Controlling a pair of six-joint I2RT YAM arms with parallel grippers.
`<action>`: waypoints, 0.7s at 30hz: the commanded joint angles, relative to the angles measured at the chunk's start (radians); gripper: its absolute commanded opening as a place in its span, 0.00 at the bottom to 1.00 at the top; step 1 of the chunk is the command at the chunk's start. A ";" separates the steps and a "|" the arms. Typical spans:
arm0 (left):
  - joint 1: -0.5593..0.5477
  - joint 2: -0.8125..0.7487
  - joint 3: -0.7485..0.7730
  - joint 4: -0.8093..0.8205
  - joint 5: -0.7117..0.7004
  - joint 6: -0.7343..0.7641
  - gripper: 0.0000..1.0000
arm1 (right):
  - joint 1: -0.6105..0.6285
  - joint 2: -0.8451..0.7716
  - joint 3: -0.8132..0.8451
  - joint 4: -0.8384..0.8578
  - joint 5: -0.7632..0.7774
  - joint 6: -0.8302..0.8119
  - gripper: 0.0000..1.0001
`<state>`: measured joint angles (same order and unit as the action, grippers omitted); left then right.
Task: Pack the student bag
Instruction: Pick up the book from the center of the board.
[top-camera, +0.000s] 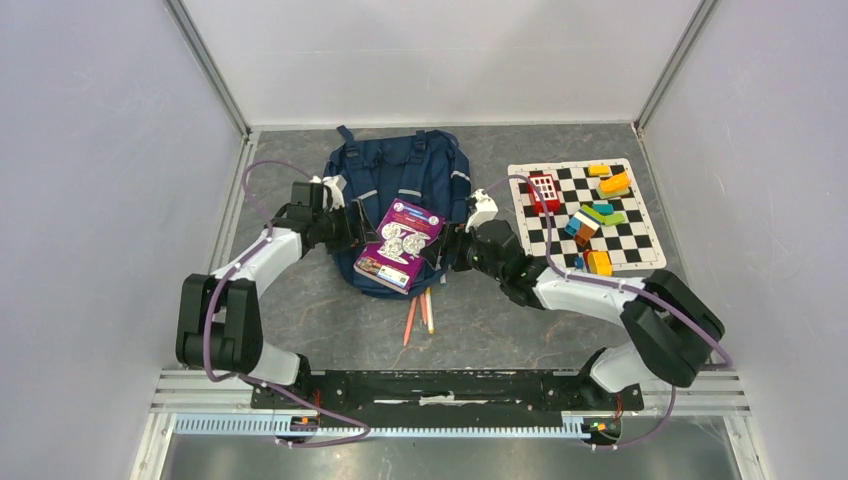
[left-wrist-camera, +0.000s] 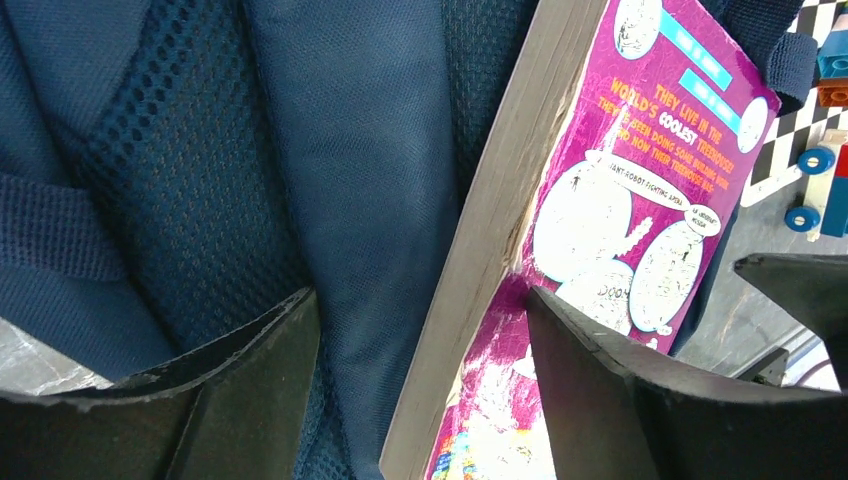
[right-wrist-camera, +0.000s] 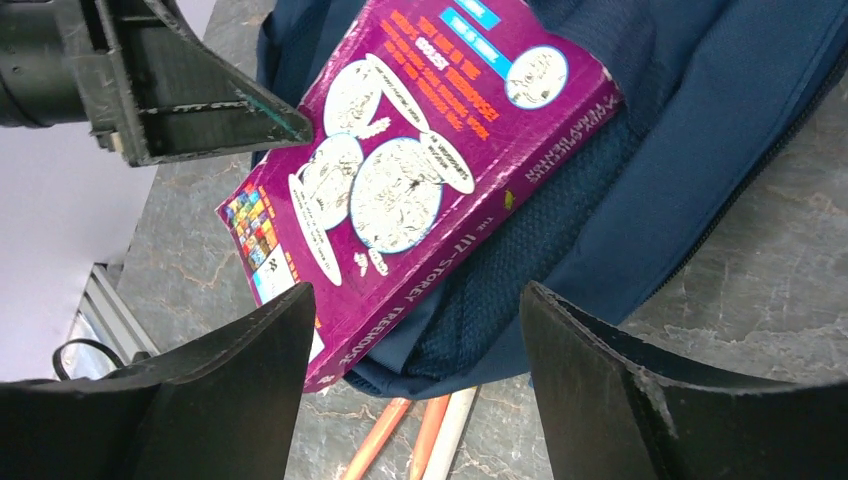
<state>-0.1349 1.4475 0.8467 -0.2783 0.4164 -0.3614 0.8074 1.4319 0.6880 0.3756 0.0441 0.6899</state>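
The navy student bag lies flat mid-table, with its opening towards me. A purple book lies tilted across the bag's near end, its far end among the fabric folds. My left gripper is open at the book's left side. In the left wrist view its jaws straddle the book's page edge and bag fabric. My right gripper is open and empty. In the right wrist view its jaws straddle the book's spine and bag fabric.
Orange and white pencils lie on the table just in front of the bag, also in the right wrist view. A checkered mat with several coloured toy blocks sits at the right. Enclosure walls stand on three sides.
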 joint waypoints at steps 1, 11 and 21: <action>-0.034 0.042 0.029 -0.027 0.033 0.038 0.75 | -0.035 0.069 0.034 0.081 -0.071 0.114 0.77; -0.043 0.055 0.026 -0.028 0.032 0.038 0.47 | -0.063 0.190 0.027 0.210 -0.107 0.189 0.74; -0.060 0.067 0.029 -0.038 0.026 0.050 0.44 | -0.090 0.314 0.140 0.312 -0.178 0.161 0.63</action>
<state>-0.1593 1.4803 0.8688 -0.2821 0.4160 -0.3546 0.7242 1.7164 0.7593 0.5934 -0.0956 0.8661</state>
